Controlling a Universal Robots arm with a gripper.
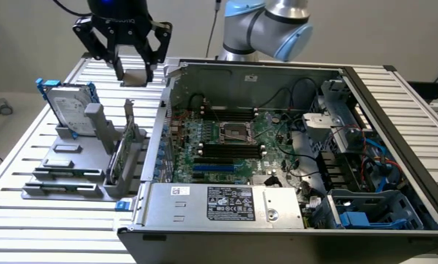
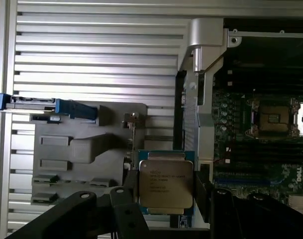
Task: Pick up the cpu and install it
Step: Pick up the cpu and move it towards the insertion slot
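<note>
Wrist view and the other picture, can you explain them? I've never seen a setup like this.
This is a robot arm with a two-fingered hand. One picture comes from a camera standing apart; the wrist view comes from a camera on the arm, looking past the hand. On a slatted metal table stands an open computer case, its motherboard and CPU socket exposed. Beside it, a gray holder carries a hard drive with blue rails. The hand grips the cpu, a thin square silver chip, up above the table.
</note>
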